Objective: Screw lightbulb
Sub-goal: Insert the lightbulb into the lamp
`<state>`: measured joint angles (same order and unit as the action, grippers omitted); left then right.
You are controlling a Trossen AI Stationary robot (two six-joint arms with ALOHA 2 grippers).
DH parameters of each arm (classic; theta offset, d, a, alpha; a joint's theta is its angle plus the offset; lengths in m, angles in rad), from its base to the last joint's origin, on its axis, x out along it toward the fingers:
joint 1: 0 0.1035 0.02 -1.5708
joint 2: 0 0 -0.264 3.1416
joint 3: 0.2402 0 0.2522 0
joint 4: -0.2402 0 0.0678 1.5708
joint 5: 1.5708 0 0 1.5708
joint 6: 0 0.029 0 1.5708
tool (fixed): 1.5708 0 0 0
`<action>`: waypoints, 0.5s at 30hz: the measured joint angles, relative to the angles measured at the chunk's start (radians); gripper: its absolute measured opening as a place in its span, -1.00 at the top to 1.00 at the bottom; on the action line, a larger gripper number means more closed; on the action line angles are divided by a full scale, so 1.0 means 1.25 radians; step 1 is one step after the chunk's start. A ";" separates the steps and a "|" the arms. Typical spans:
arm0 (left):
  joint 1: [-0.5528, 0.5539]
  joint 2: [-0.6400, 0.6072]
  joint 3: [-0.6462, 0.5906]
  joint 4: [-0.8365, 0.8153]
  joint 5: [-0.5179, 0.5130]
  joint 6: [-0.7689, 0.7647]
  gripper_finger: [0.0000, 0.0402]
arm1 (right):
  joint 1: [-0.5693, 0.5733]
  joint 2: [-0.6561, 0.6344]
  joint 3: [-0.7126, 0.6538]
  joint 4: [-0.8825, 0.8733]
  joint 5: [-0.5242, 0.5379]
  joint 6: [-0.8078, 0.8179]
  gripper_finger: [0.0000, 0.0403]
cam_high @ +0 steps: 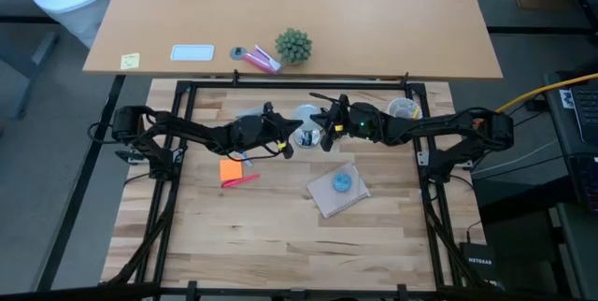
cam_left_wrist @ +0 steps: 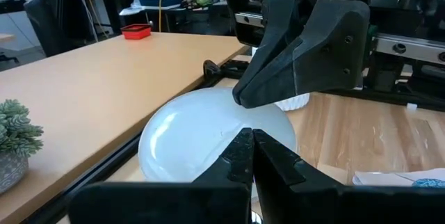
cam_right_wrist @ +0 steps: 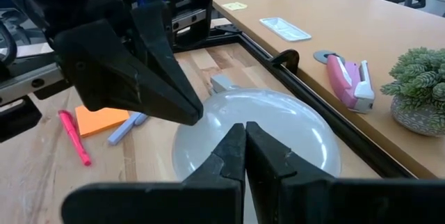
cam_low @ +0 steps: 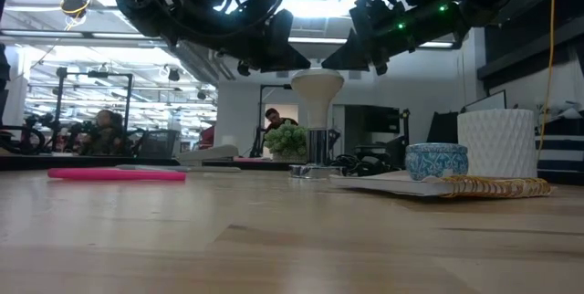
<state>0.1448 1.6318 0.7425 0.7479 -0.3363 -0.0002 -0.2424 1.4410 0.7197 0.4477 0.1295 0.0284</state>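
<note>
The lightbulb (cam_low: 317, 93), a frosted white globe, stands upright with its screw base in a shiny metal socket (cam_low: 316, 152) on the wooden table. My left gripper (cam_low: 306, 66) comes slanting down at the dome's top from the table's left, fingers shut. My right gripper (cam_low: 330, 64) comes at it from the table's right, also shut. The two tips stand almost tip to tip over the dome. In the left wrist view the bulb (cam_left_wrist: 188, 137) fills the middle; in the right wrist view the bulb (cam_right_wrist: 285, 130) does too. My left gripper lays its shut fingertips (cam_left_wrist: 243, 147) on the top of the bulb's dome (cam_left_wrist: 208, 130), slanting down from the table's left. The bulb stays upright in the socket. The fingers themselves hide the exact spot of touch. My right gripper lays its shut fingertips (cam_right_wrist: 240, 144) on the dome's top (cam_right_wrist: 292, 120) from the table's right, slanting down, opposite the other gripper. Its own fingers cover the spot of touch.
A pink highlighter (cam_low: 117, 173) and an orange note pad (cam_high: 234, 170) lie left of the bulb. A blue round pot (cam_low: 436, 160) sits on a notebook (cam_high: 338, 191) to the right, with a white ribbed cup (cam_low: 497, 143) beyond it. A small plant (cam_high: 293, 46) stands on the far desk.
</note>
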 joint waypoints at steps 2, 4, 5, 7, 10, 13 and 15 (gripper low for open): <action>0.000 0.000 0.000 0.000 0.000 0.000 1.00 | 0.000 0.000 0.000 0.005 0.001 0.000 0.94; 0.000 0.000 0.000 0.000 0.000 0.000 1.00 | 0.000 0.000 0.000 0.011 0.010 0.000 0.94; 0.000 0.000 0.000 -0.001 0.000 0.000 1.00 | 0.000 0.000 0.000 0.013 0.020 -0.003 0.94; 0.000 0.000 0.000 -0.001 0.000 0.000 1.00 | 0.000 0.000 0.000 0.016 0.046 -0.005 0.94; 0.000 0.000 0.000 -0.002 0.000 0.000 1.00 | 0.000 0.000 0.000 0.018 0.076 -0.005 0.94; 0.000 0.000 0.000 -0.002 0.000 0.000 1.00 | 0.000 0.000 0.000 0.021 0.098 -0.005 0.94; 0.000 0.000 0.000 -0.002 0.000 0.000 1.00 | 0.000 0.000 0.000 0.021 0.122 -0.006 0.94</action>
<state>0.1448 1.6318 0.7425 0.7452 -0.3363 -0.0002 -0.2424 1.4410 0.7193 0.4741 0.2820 0.0206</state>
